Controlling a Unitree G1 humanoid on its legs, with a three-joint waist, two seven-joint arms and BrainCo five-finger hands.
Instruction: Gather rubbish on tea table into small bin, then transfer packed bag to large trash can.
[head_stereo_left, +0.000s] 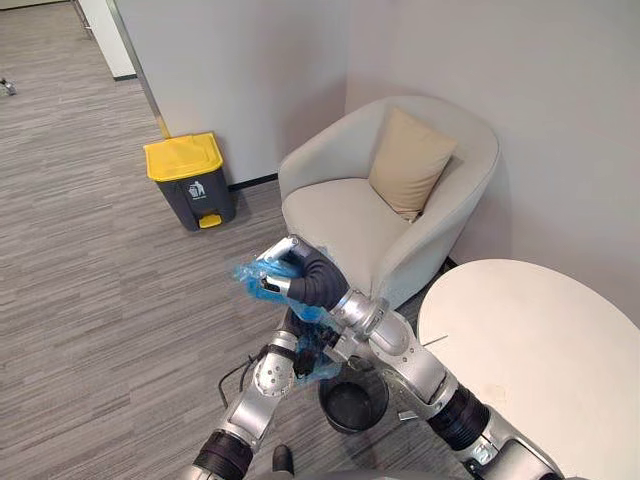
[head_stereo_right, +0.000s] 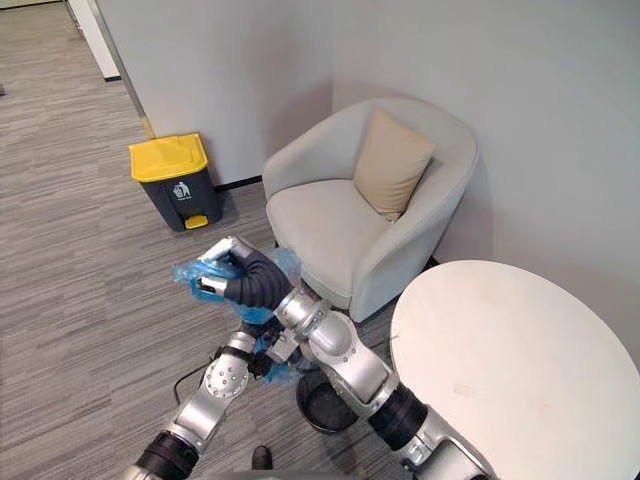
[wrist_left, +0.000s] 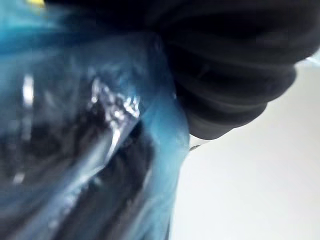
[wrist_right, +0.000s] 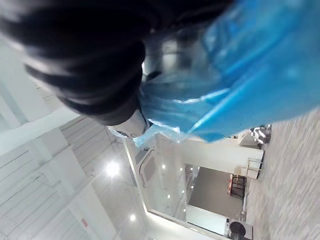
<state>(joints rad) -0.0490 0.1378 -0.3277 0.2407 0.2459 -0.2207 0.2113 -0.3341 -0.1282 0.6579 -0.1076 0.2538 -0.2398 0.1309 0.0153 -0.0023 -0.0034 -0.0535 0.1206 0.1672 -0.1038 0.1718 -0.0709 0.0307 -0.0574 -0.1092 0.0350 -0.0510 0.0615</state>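
Your left hand sat beneath blue bag, grip unreadable. Right hand fingers clenched bag near small bin and white tabletop. Armchair and yellow-lidded trash can stood by wall on grey floor.

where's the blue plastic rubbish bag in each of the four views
Left eye view: translucent blue plastic bag, centre-left, bunched in the right robot hand.
Right eye view: left of centre, same grasp.
Left wrist view: close up beside the left robot hand's dark cover.
Right wrist view: close up beside the right robot hand's dark cover.
Shared landmark: yellow-lidded dark grey pedal bin, both eye views.
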